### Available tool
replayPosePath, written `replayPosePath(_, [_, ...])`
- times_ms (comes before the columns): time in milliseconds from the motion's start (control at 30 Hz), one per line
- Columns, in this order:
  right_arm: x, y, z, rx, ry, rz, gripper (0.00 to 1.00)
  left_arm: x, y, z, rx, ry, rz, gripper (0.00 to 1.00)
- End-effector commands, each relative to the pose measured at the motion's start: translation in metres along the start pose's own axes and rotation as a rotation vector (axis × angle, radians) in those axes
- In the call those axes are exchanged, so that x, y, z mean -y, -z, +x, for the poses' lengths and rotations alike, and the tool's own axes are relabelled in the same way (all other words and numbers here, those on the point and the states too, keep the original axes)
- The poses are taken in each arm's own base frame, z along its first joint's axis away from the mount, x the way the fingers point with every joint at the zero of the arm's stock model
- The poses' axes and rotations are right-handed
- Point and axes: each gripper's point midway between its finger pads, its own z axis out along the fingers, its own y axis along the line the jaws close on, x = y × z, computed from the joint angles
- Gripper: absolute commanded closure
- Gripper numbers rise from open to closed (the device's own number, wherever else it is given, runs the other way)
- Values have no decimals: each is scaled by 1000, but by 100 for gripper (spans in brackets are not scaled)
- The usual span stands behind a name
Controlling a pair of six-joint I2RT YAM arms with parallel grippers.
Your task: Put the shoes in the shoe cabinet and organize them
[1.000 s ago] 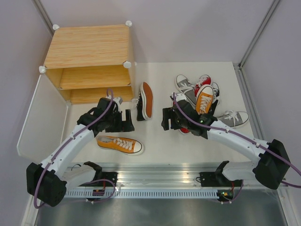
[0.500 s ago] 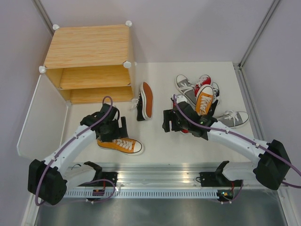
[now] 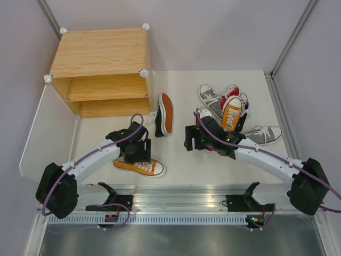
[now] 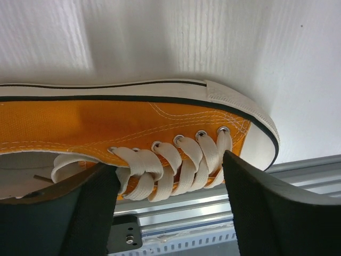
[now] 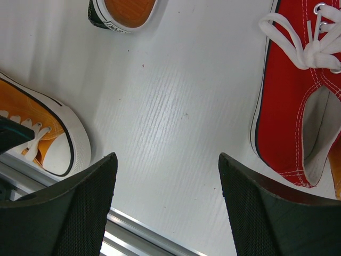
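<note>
left gripper (image 4: 168,165) wide open over the orange sneaker (image 4: 133,120) by the table's (image 3: 178,160) near edge, gripping nothing; right gripper (image 5: 168,157) open, empty, beside the red sneaker (image 5: 285,106).

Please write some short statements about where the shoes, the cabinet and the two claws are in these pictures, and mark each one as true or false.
1. The left claw is open, just above the laces of an orange shoe that lies near the front rail. True.
2. Two shoes stand on the shelves of the shoe cabinet. False: no shoe shows on either shelf.
3. The right claw is closed on a red shoe. False: it is open above the white table, and the red shoe lies to one side of it.
4. One shoe lies on its side beside the cabinet, with its sole showing. True.
</note>
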Motion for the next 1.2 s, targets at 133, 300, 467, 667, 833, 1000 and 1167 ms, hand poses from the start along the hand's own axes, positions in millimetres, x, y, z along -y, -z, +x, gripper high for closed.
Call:
replayPosePath(133, [-5,3,-14,51,-9,-16,19,32,-3,12,-41,106,129,49])
replayPosePath(300, [-5,8,-22,68,5,-9,20,34,10,-24,96,219,105,87])
replayPosePath(467, [-4,17,-30,91,12,1,19,5,31,-64,249,444,71,98])
replayPosePath(667, [-4,23,-35,113,11,-1,19,-32,52,-89,376,739,58,98])
replayPosePath(833, [-4,26,-38,127,21,1,20,-48,61,-106,459,1044,142,98])
replayPosePath(1000, [-2,27,-38,127,33,5,19,-56,46,-115,509,1392,229,98])
replayPosePath(1167, [0,28,-36,123,42,13,19,-53,39,-120,501,1331,212,55])
